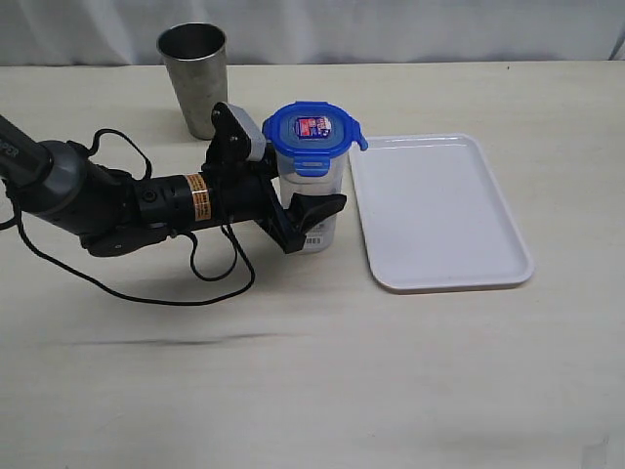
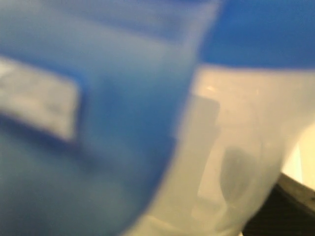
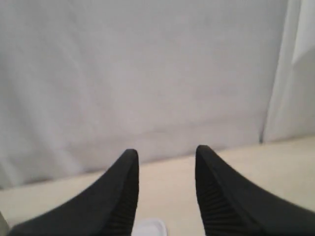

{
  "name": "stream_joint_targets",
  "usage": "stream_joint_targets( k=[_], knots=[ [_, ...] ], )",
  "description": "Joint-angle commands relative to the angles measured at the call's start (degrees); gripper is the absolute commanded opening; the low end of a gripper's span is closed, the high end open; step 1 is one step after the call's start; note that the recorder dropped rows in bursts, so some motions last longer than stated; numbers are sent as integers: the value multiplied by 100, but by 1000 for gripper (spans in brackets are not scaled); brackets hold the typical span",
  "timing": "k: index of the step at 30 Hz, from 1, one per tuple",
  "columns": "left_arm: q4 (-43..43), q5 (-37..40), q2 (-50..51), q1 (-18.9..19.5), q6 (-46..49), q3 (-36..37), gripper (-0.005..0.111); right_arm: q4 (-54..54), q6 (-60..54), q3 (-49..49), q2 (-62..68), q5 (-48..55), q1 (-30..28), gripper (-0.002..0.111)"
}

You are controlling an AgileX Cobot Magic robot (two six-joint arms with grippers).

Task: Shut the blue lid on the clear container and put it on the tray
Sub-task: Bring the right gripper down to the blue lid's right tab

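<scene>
Since the left end effector [image 1: 311, 207] grips the clear container [image 1: 327, 181], blue lid [image 1: 314, 132] on top, just beside the tray [image 1: 444, 285] near the surface's far edge, lift it upright over the rim, while the right end effector [image 3: 165, 150] gapes empty.

My black left arm [image 1: 98, 200] reaches in low and level. Its left gripper [image 1: 311, 207] is clamped across the tall clear plastic container [image 1: 330, 184]. My right gripper [image 3: 166, 169] holds its ribbed black fingers [image 3: 123, 196] apart.
</scene>
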Motion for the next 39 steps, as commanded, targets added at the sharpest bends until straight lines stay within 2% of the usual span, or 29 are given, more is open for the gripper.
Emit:
stream_joint_targets(
  k=[1, 4, 8, 11, 13, 19, 27, 39],
  knots=[
    [79, 204, 63, 3, -98, 29, 0, 951, -978, -920, 1375, 1499, -22, 37],
    [79, 204, 63, 3, -98, 29, 0, 2735, -2711, -1450, 2221, 1986, -22, 37],
    [79, 204, 63, 3, -98, 29, 0, 5672, -5092, -1756, 3171, 2730, -22, 39],
    [79, 204, 63, 3, -98, 29, 0, 7302, -6115, -1769, 3684, 3299, -22, 44],
    [79, 204, 63, 3, -98, 29, 0, 7820, -6352, -1769, 4013, 3510, -22, 47],
    [79, 204, 63, 3, -98, 29, 0, 8054, -6301, -1769, 4656, 3583, 11, 48],
    [65, 252, 63, 3, -98, 29, 0, 8190, -6324, -1769, 5115, 3044, 524, 43],
    [65, 252, 63, 3, -98, 29, 0, 8452, -6460, -1769, 5559, 2662, 580, 43]
  ],
)
